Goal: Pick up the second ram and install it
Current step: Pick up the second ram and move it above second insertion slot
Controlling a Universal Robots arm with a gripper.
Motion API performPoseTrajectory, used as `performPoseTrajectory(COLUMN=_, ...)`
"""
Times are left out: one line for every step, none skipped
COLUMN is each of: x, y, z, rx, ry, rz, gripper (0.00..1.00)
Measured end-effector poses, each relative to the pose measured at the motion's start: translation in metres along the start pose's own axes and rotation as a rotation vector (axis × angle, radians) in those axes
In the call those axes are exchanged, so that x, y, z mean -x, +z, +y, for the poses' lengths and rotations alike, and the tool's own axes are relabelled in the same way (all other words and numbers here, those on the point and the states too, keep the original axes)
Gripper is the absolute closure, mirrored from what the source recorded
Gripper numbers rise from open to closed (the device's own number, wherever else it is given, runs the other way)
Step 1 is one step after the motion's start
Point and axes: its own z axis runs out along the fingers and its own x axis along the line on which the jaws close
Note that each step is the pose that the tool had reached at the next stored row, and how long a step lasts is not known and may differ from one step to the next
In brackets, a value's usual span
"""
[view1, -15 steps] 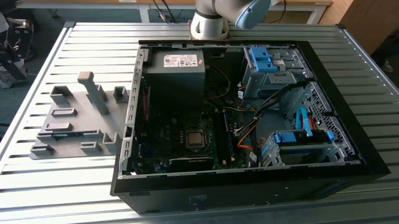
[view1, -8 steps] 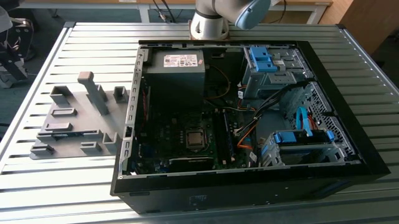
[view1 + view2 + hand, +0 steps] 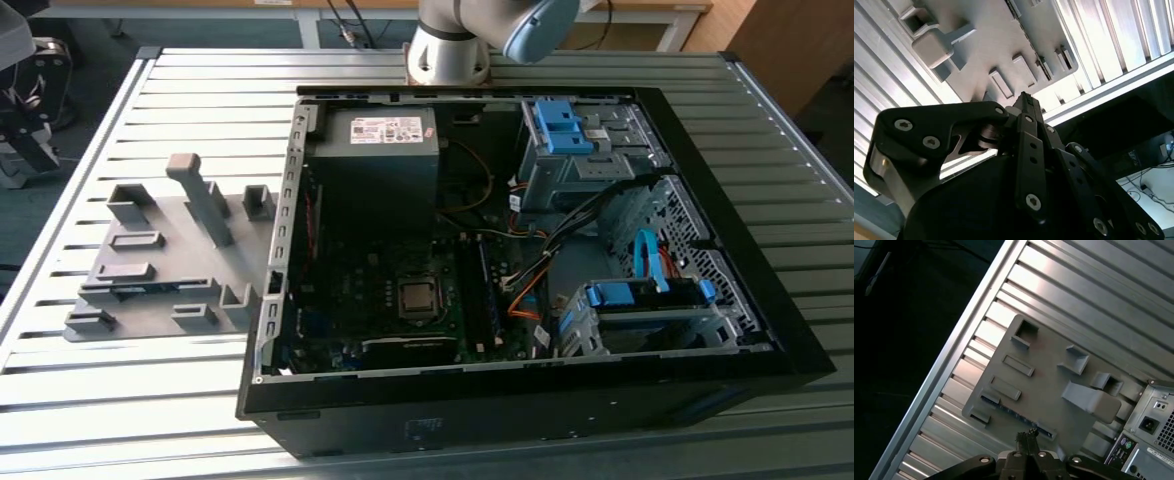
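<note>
Ribbed metal slats form the surface (image 3: 160, 420), with dark floor (image 3: 899, 315) beyond its edge in the first wrist view. An open computer case (image 3: 747, 300) takes up the middle of the surface and the exterior view's right. A grey fixture tray (image 3: 174, 262) lies just beside the case, toward the surface's edge on the exterior view's left.

The second ram (image 3: 1015, 413) shows as a thin dark strip lying in a long slot of the tray. The slot runs along the tray side that faces away from the arm's base (image 3: 447, 55).

The tool (image 3: 1026, 437) hangs above the tray, apart from it, with its tip roughly over that strip. Its fingers look pressed together with nothing between them. In the second wrist view the linkages draw in to a single tip.

My judgement is that the step in hand is the approach for the pick. To do it well, the fingers would have to spread before any descent. The jaws should sit square across the stick's two flat faces, near its middle, so it lifts level. A straight pull out of the slot should keep it from binding. The tall post (image 3: 200, 200) and the low blocks stand close by, so the descent should stay clear of them.
</note>
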Motion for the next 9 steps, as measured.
performPoseTrajectory(x=0.0000, y=0.0000, z=0.0000, rx=0.0001, ry=-0.009, rz=0.0001, gripper=0.89)
performPoseTrajectory(x=0.0000, y=0.0001, z=0.0000, rx=0.0002, ry=-0.018, rz=0.0002, gripper=0.89)
performPoseTrajectory(x=-0.0001, y=0.0001, z=-0.0001, rx=0.0003, ry=-0.025, rz=0.0003, gripper=0.89)
performPoseTrajectory(x=-0.0001, y=0.0001, z=-0.0001, rx=0.0004, ry=-0.033, rz=0.0004, gripper=0.89)
performPoseTrajectory(x=-0.0001, y=0.0001, z=-0.0001, rx=0.0005, ry=-0.040, rz=0.0005, gripper=0.89)
performPoseTrajectory(x=-0.0001, y=0.0002, z=-0.0002, rx=0.0006, ry=-0.047, rz=0.0005, gripper=0.89)
performPoseTrajectory(x=-0.0002, y=0.0002, z=-0.0003, rx=0.0007, ry=-0.053, rz=0.0006, gripper=0.89)
performPoseTrajectory(x=-0.0003, y=0.0003, z=-0.0005, rx=0.0008, ry=-0.059, rz=0.0006, gripper=0.89)
performPoseTrajectory(x=-0.0003, y=0.0003, z=-0.0005, rx=0.0008, ry=-0.065, rz=0.0007, gripper=0.89)
